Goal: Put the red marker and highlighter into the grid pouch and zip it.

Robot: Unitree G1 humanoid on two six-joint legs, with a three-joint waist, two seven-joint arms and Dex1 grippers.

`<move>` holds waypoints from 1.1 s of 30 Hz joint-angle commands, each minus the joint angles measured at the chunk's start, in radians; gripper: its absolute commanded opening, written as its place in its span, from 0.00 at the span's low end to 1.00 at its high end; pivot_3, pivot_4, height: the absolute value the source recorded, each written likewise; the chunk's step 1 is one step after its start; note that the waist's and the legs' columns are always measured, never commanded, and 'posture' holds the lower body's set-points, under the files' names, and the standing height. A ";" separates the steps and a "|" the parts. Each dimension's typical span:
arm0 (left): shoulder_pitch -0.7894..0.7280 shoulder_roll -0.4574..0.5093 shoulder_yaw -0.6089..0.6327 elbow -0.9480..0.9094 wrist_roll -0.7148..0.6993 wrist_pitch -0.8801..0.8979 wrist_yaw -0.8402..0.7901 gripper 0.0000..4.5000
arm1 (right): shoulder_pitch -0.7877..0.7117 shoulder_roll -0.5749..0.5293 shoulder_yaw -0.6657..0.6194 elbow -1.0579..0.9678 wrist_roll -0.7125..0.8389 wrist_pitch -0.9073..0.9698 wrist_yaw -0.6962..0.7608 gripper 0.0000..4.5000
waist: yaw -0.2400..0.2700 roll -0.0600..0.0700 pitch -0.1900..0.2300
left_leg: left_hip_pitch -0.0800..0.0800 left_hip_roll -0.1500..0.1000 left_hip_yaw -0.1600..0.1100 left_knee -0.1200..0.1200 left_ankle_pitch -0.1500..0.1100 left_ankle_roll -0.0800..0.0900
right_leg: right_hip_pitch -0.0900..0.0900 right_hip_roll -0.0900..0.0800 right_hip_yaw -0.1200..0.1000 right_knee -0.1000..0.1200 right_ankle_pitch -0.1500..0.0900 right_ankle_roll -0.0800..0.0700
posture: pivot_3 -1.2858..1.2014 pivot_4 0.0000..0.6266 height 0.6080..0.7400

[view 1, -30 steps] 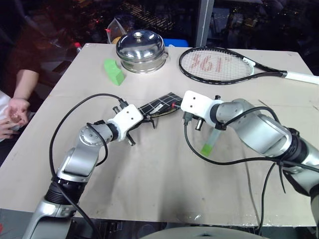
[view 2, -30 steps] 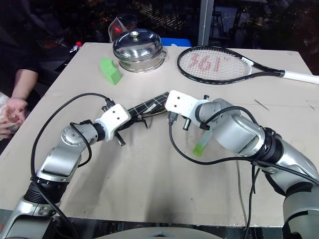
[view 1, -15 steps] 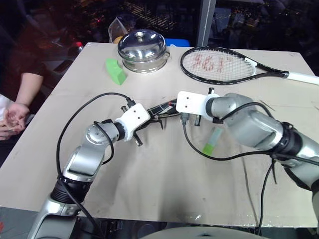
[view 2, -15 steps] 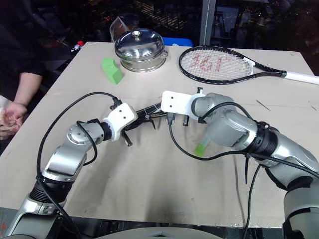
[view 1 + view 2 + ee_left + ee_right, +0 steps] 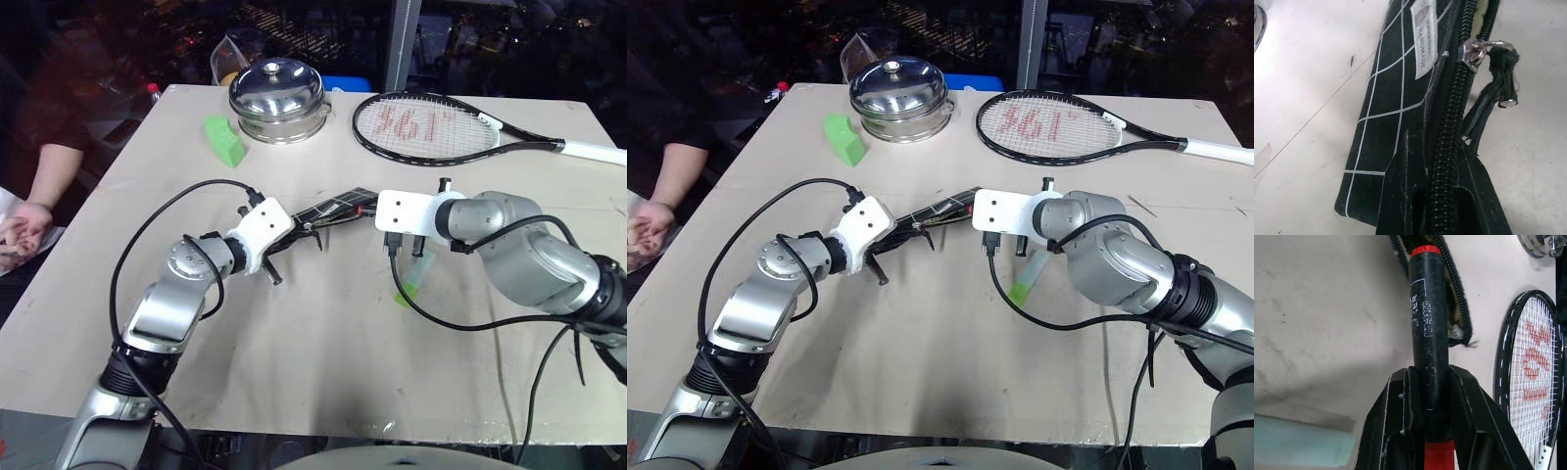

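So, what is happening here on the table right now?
The left gripper is shut on the zipper edge of the grid pouch, keeping it raised. The right gripper holds the red marker with its tip at the pouch's open mouth. The highlighter lies on the table, not yet packed.

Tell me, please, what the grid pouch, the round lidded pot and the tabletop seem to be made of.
Grid pouch: black woven fabric, matte, with printed white lines, a coil zipper and a sewn label.
Lidded pot: polished metal, probably stainless steel; it gives mirror-like reflections.
Tabletop: pale, matte, scuffed board; painted wood or laminate, I cannot tell which.
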 commanded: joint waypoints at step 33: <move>-0.077 -0.004 0.026 -0.008 -0.143 0.067 -0.064 0.00 | 0.375 -0.018 -0.531 -0.141 0.311 -0.226 0.344 0.91 | -0.002 -0.001 0.001 | 0.002 0.000 -0.001 0.001 -0.002 0.003 | 0.002 0.002 0.002 0.001 0.000 0.000 | 0.52 0.24 1.00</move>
